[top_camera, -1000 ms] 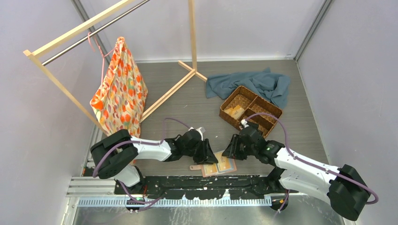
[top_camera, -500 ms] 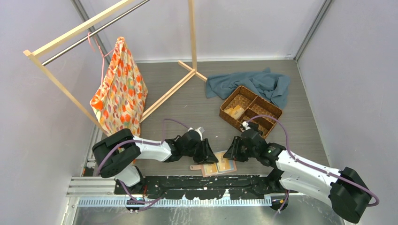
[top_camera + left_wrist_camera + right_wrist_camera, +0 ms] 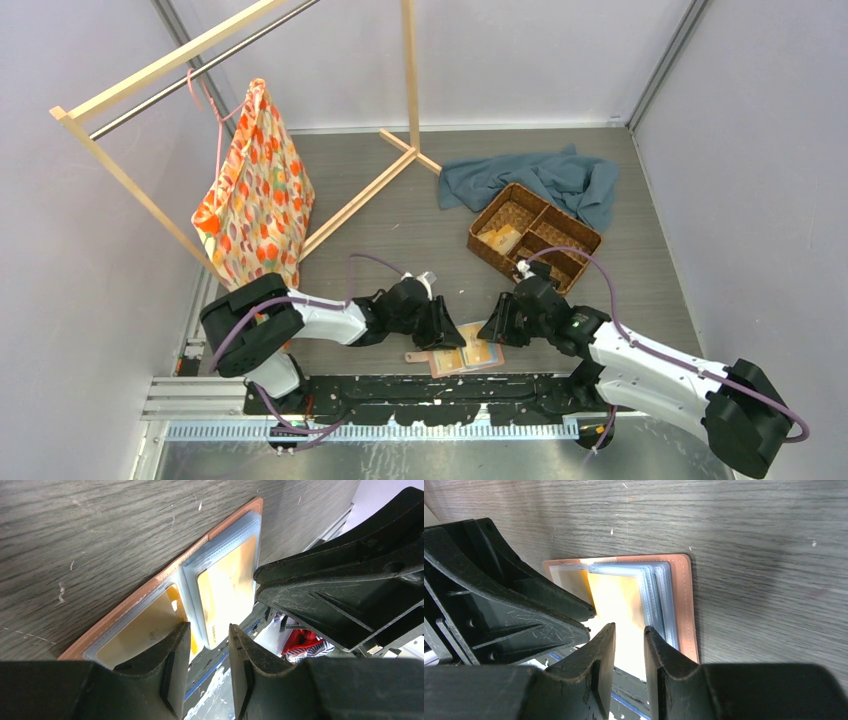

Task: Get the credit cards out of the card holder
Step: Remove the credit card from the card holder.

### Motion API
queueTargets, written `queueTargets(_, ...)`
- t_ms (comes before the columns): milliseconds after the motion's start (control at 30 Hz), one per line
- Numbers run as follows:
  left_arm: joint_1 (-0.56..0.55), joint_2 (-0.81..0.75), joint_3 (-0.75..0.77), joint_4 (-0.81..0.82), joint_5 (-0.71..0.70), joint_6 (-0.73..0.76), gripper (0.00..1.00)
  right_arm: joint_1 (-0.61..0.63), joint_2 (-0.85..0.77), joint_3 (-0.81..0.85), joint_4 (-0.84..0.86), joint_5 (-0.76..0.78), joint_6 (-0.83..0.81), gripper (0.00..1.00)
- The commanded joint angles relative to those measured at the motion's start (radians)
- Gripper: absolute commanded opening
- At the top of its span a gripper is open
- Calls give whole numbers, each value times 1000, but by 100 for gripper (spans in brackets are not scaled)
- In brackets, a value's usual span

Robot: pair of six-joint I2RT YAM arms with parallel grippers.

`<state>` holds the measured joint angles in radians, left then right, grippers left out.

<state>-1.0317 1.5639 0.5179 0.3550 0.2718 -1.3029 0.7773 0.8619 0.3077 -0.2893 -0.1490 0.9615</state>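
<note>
The salmon-pink card holder (image 3: 466, 352) lies open and flat at the table's near edge, its clear slots facing up. Tan-gold credit cards (image 3: 227, 587) sit in the slots and also show in the right wrist view (image 3: 616, 600). My left gripper (image 3: 445, 338) stands over the holder's left half, its jaws a narrow gap apart (image 3: 207, 635) with nothing between them. My right gripper (image 3: 492, 330) stands over the right half, its jaws also slightly apart (image 3: 629, 630) just above a gold card. The two grippers nearly touch. The holder's salmon rim (image 3: 684, 595) shows at the right.
A brown woven three-compartment basket (image 3: 560, 225) stands behind the right arm, with a tan item in its left compartment. A blue cloth (image 3: 560, 178) lies behind it. A patterned bag (image 3: 255, 195) hangs on a wooden rack (image 3: 410, 80) at the left. The metal rail (image 3: 400, 395) runs just below the holder.
My right gripper has eased slightly down toward the holder and the near edge. My left gripper has hardly moved. The holder stays where it was.
</note>
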Motion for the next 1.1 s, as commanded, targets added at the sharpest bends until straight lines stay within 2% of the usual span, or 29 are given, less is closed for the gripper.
queueTargets(0, 6, 17, -3, 41, -3, 0, 36, 4, -6, -19, -37, -12, -32, 32)
queueTargets(567, 11, 31, -63, 126, -27, -40, 30, 19, 118, -46, 136, -96, -1, 32)
queueTargets(767, 10, 16, -110, 168, -55, -59, 18, 20, 133, -65, 161, -93, 12, 31)
queueTargets(900, 11, 9, -126, 203, -61, -54, 2, 20, 138, -70, 165, -92, 13, 31)
queueTargets(1067, 16, 33, -153, 348, -46, -82, 0, 20, 154, -72, 169, -84, 13, 31)
